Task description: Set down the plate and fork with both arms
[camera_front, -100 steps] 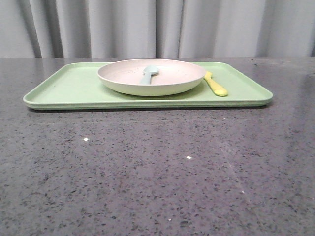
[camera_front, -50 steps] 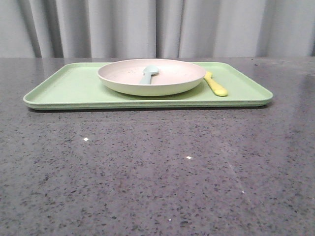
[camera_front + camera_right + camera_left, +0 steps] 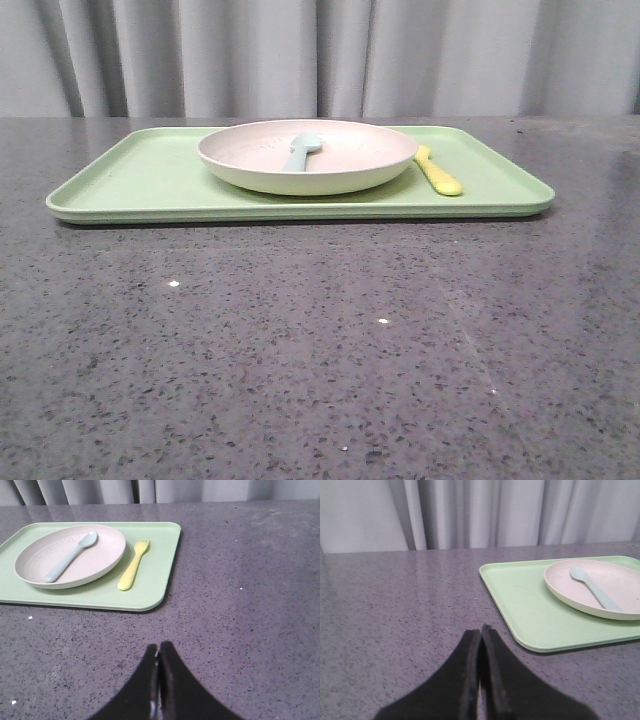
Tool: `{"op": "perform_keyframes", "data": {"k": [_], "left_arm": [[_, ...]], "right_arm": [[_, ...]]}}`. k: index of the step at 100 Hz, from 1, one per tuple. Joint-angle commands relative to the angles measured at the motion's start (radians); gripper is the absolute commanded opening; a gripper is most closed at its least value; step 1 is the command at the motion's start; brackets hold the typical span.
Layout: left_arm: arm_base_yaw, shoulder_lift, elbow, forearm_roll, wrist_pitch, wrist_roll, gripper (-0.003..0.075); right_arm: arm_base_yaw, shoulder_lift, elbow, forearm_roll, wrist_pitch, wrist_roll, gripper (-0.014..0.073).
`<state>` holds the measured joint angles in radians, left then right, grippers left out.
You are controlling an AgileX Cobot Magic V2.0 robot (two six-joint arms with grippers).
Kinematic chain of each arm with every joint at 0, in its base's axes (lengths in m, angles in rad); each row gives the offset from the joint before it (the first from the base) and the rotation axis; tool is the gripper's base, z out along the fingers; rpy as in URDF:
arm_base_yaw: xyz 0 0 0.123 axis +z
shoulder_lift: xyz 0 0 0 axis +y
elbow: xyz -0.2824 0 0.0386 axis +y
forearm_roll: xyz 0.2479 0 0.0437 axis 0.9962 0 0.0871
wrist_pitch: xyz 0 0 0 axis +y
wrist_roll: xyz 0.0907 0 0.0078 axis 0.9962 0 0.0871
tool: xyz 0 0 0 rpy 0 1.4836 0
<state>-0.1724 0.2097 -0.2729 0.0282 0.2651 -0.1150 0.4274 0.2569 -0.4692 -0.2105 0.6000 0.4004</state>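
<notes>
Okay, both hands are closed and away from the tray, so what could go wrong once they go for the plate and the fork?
The spoon lies loose in the plate, so tilting the plate could slide it out. The fork lies flat on the tray, close beside the plate's rim, so the right hand may bump the plate.

plate [image 3: 308,160] on tray [image 3: 130,185] w/ spoon [image 3: 302,150] in it, fork [image 3: 437,171] just right of plate

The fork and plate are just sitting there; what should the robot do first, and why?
Probably open both grippers: the left gripper and right gripper are shut, well short of the tray, where the plate and fork lie untouched.
</notes>
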Motion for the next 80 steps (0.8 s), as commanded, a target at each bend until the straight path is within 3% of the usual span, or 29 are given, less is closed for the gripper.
{"op": "perform_keyframes", "data": {"k": [1, 12, 36, 52, 80], "left_arm": [[0.045, -0.016, 0.015, -0.028, -0.171, 0.062, -0.002], [0.113, -0.053, 0.074, -0.122, -0.237, 0.124, -0.002], [0.197, -0.157, 0.194, -0.122, -0.265, 0.124, -0.002], [0.209, -0.246, 0.287, -0.124, -0.331, 0.115, -0.002], [0.209, -0.244, 0.286, -0.122, -0.265, 0.115, -0.002]], "right_arm": [[-0.002, 0.01, -0.022, -0.028, -0.068, -0.01, -0.0068], [-0.002, 0.01, -0.022, -0.028, -0.068, -0.01, -0.0068], [-0.002, 0.01, -0.022, -0.028, -0.068, -0.01, -0.0068], [-0.002, 0.01, -0.022, -0.028, -0.068, -0.01, -0.0068], [-0.002, 0.01, -0.022, -0.028, -0.067, -0.01, -0.0068]]}}
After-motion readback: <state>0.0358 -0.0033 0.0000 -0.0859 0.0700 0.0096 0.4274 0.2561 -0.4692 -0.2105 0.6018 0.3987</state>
